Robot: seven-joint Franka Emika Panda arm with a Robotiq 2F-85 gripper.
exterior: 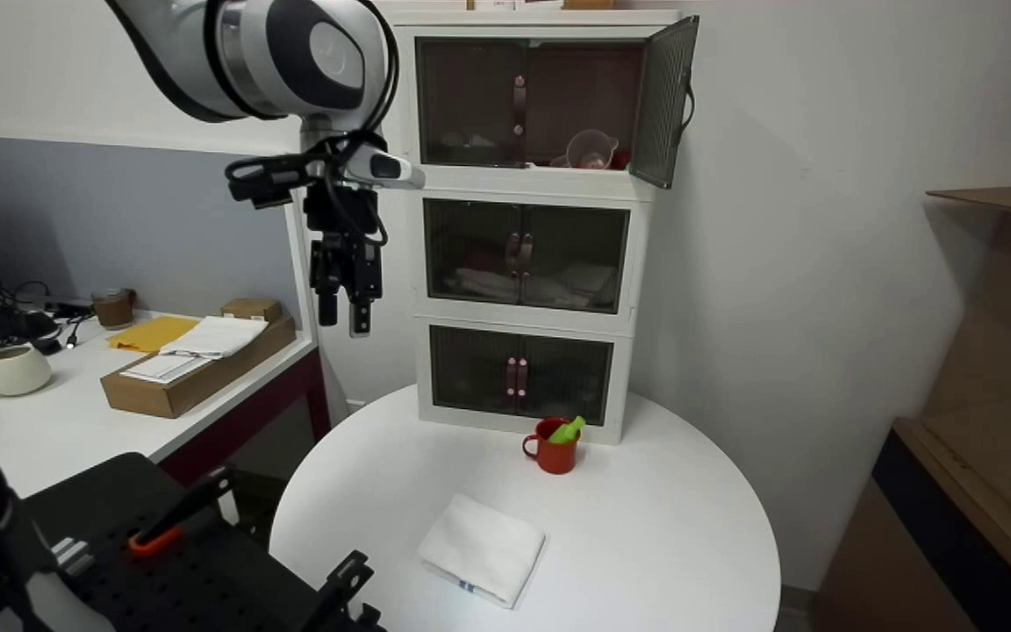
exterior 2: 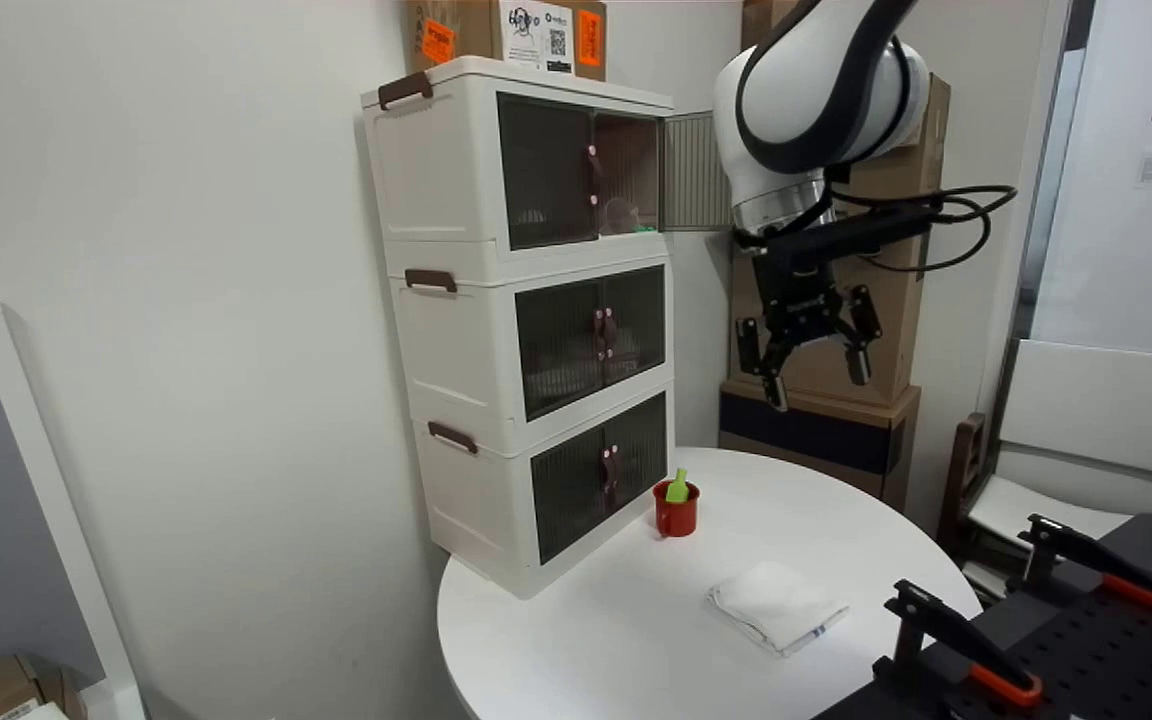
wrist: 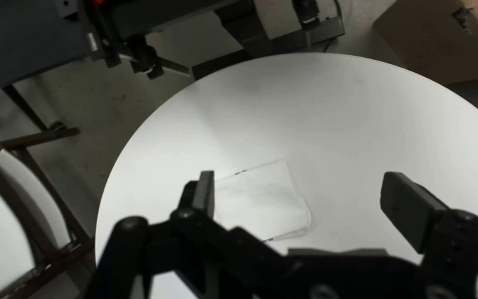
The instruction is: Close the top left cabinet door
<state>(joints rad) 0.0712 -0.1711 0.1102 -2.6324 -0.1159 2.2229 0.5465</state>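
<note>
A white three-tier cabinet (exterior: pixel 532 182) with dark ribbed doors stands on the round table; it also shows in an exterior view (exterior 2: pixel 436 165). Its open top door (exterior: pixel 669 101) swings outward on the right side of the top tier, and it also shows in an exterior view (exterior 2: pixel 694 170). The top left door (exterior: pixel 470 101) is closed. A clear cup (exterior: pixel 591 147) sits inside the top compartment. My gripper (exterior: pixel 344 314) hangs in the air, apart from the cabinet and above the table. It is open and empty in the wrist view (wrist: pixel 301 187). The cabinet is out of the wrist view.
A red mug (exterior: pixel 555 449) with a green utensil stands before the cabinet. A folded white cloth (exterior: pixel 483 549) lies on the round white table (exterior: pixel 646 535). Boxes (exterior 2: pixel 476 30) sit atop the cabinet. A black bench with clamps (exterior 2: pixel 966 640) and a desk (exterior: pixel 75 430) are nearby.
</note>
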